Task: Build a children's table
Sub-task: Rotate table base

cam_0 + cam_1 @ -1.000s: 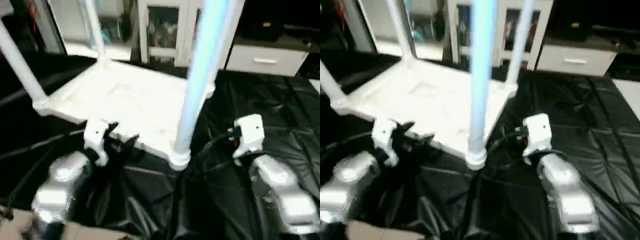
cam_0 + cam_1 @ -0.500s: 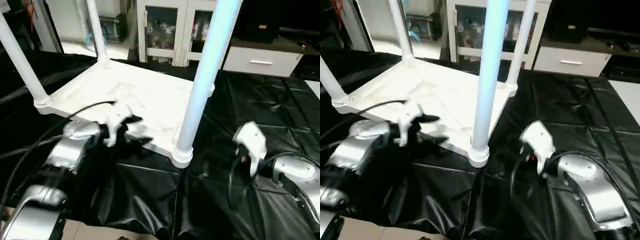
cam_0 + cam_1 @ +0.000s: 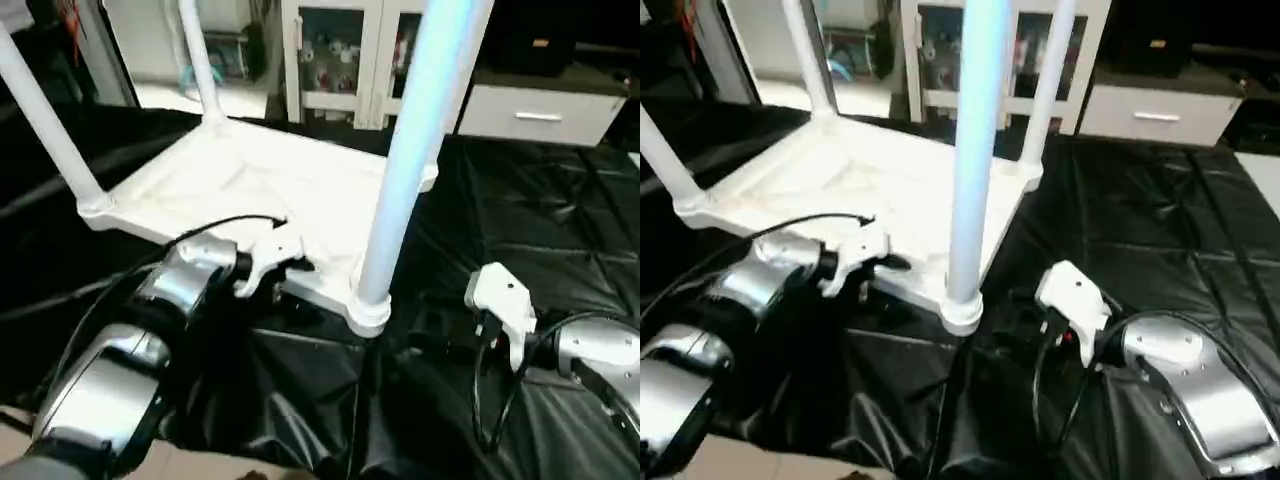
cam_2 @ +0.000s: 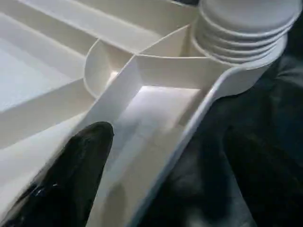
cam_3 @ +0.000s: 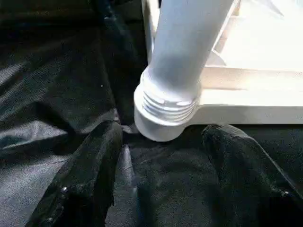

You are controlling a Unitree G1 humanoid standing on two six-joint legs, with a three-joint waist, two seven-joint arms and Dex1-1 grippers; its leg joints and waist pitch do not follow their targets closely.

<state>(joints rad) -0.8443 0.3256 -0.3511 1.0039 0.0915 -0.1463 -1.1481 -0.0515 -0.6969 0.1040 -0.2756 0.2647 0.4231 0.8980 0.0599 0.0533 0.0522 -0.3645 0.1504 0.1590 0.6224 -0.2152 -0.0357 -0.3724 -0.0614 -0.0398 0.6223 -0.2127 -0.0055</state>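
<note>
The white tabletop [image 3: 250,185] lies underside up on a black sheet, with its tube legs standing upright in the corner sockets. The nearest leg [image 3: 410,150] rises from the near corner socket [image 5: 165,113]. My left gripper [image 3: 292,262] is at the tabletop's near edge, open, one black finger [image 4: 71,179] over the ribbed underside just inside the rim. My right gripper [image 3: 1018,322] is low on the sheet, open, its fingers [image 5: 90,179] spread either side of that socket and a little short of it.
Creased black sheet [image 3: 540,200] covers the floor around the table. A white cabinet with glass doors [image 3: 330,50] and a white drawer unit [image 3: 540,110] stand behind. Other legs [image 3: 45,120] rise at the left and the back. A black cable [image 3: 810,222] loops over my left forearm.
My left arm has reached forward to the tabletop's near edge. My right gripper has dropped lower and turned toward the near corner socket. The table has not moved.
</note>
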